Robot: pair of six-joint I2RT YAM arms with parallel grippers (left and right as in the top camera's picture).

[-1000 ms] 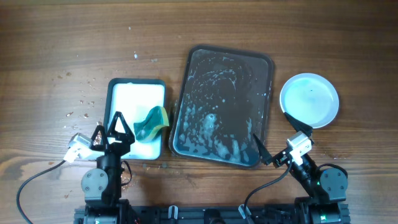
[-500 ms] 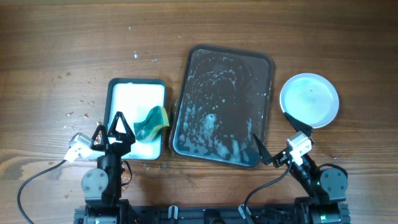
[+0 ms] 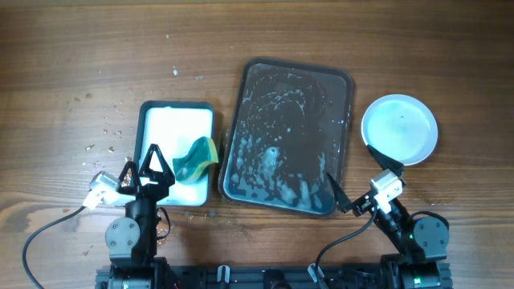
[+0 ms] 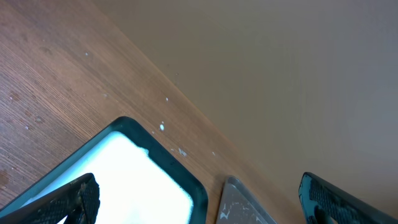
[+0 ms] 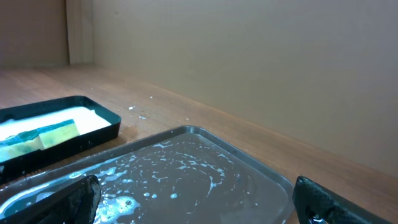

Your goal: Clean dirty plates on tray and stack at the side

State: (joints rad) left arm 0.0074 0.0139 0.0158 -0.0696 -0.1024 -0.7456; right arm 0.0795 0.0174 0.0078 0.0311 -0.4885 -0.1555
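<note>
Tray point(image 3: 313, 96): dark, rectangular, mid-tabletop, set a little askew. No plate on it. Foam and water are smeared over its floor.
Plate point(image 3: 399, 128): pale, round, on the tabletop just beside the tray's right edge. It looks clean from overhead. Cannot tell whether it is one plate or a stack.
Tub point(image 3: 141, 128): dark-rimmed, just left of the tray, holding white soapy liquid.
Sponge point(image 3: 197, 157): green and yellow, lying in the tub's near right corner, touched by nothing.
Left gripper point(image 3: 144, 170): at the near edge, over the tub's near end. Its fingers point(image 4: 78, 198) are spread wide and hold nothing.
Right gripper point(image 3: 357, 178): at the near edge, by the tray's near right corner. Its fingers point(image 5: 71, 200) are likewise spread and empty.
Done, by judgement: washing and setting aside, since the tray is bare of plates and the plate sits off to the side.
Left, by judgement: little or nothing. Both arms are held up at the near edge, well apart from the plate, as at rest.
Tabletop point(image 3: 80, 48): brown wood, grain running left to right. White specks point(image 3: 104, 128) are scattered left of the tub, with a few more beyond it.
Room: plain tan wall point(image 5: 249, 56) behind the far edge. Nothing else shows.
</note>
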